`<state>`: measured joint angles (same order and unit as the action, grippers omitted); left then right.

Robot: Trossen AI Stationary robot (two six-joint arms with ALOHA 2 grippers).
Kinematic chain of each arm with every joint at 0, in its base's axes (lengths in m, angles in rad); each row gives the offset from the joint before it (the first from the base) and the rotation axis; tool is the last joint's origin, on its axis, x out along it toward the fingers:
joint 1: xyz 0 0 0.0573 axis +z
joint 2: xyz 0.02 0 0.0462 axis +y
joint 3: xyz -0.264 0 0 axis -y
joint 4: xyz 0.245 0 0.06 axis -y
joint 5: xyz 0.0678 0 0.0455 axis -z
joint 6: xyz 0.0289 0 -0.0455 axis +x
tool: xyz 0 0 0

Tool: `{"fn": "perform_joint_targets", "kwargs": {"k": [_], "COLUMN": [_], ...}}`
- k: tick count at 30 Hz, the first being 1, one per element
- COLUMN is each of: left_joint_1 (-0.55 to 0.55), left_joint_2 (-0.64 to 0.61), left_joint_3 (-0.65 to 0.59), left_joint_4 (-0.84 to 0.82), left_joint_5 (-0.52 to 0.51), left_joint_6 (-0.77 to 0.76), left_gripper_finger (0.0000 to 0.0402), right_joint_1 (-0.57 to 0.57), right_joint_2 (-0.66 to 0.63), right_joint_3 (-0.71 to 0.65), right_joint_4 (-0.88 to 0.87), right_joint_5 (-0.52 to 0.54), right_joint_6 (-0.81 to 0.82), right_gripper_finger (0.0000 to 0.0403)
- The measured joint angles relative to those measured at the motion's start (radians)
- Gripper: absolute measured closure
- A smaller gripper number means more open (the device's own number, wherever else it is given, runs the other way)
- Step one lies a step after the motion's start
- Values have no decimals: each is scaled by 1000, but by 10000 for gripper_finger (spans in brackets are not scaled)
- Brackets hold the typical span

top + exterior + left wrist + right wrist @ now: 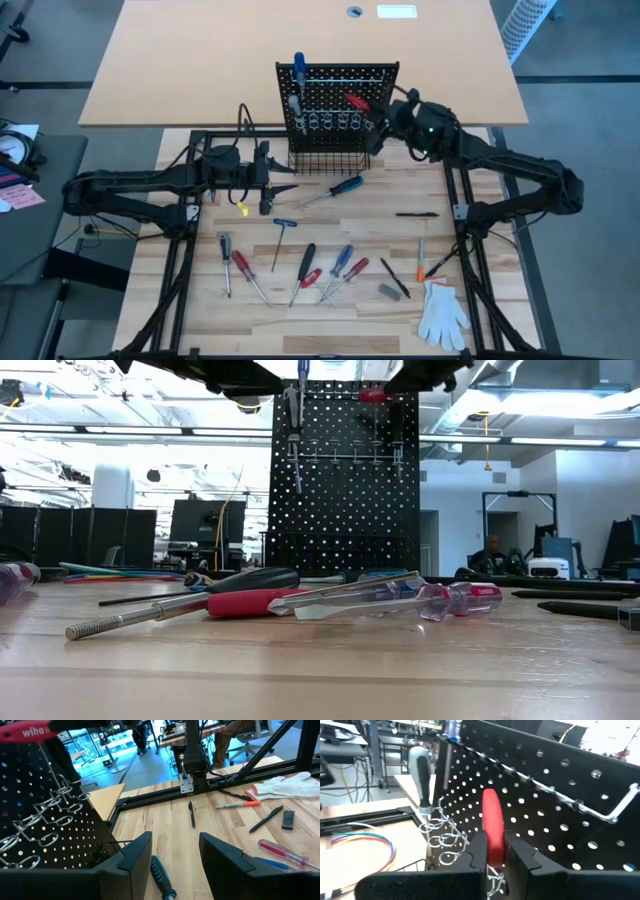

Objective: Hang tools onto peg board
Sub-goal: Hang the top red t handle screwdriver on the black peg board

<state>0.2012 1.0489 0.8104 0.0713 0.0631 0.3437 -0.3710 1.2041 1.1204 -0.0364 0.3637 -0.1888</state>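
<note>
The black peg board (337, 100) stands upright at the table's far middle, with silver rings (445, 840) and a wire basket (328, 158). A blue-handled tool (298, 68) and a grey-handled tool (422, 777) hang at its left end. My right gripper (380, 118) is at the board's right side, shut on a red-handled screwdriver (358, 101). My left gripper (278, 182) is open and empty, high over the table in front of the board's left end. A blue-handled screwdriver (340, 187) lies on the table just ahead of the left gripper and shows between its fingers (162, 880). My right gripper pinches the red handle (492, 832) between its two fingers, which lie across it. The fingers come level from the table's right side. The handle's free end stands up past the fingers, in front of the board and above the rings. The shaft is hidden behind the fingers.
Several screwdrivers and hex keys (310, 265) lie on the near half of the table. A black pen (416, 214), an orange marker (421, 258) and a white glove (442, 312) lie at the right. Coloured wires (365, 842) lie left of the board.
</note>
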Motion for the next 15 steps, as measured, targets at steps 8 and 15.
{"fn": "perform_joint_targets", "kwargs": {"k": [8,15], "left_joint_1": [0,0], "left_joint_2": [0,0], "left_joint_3": [0,0], "left_joint_4": [-2,-2], "left_joint_5": [0,0], "left_joint_6": [0,-6], "left_gripper_finger": [243,243], "right_joint_1": [-19,-50], "right_joint_2": [2,48], "right_joint_3": [4,5], "right_joint_4": [-64,-79], "right_joint_5": [-2,-2], "right_joint_6": [38,43], "right_gripper_finger": [365,365]}}
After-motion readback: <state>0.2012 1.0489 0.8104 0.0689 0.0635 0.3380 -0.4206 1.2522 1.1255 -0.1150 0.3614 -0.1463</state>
